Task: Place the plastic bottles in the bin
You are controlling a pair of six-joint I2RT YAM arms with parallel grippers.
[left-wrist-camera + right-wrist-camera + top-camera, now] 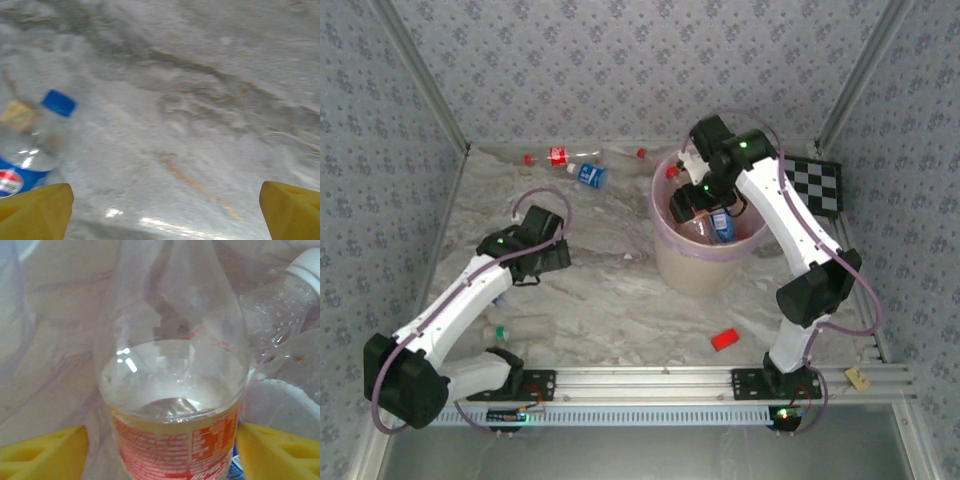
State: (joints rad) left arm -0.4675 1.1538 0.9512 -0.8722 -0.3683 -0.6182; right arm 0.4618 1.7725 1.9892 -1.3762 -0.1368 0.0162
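Right wrist view: the right claw (161,450) sits released around a red-labelled plastic bottle (172,405) inside the bin (692,272). Over the table (200,100), the left claw (165,210) gapes empty just beside a blue-capped bottle (30,150).

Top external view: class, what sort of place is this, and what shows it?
Probably a robot test cell: patterned wall panels box in a marble-look table, the left arm and right arm are bolted to a metal rail, and a checkerboard sits by the right wall.
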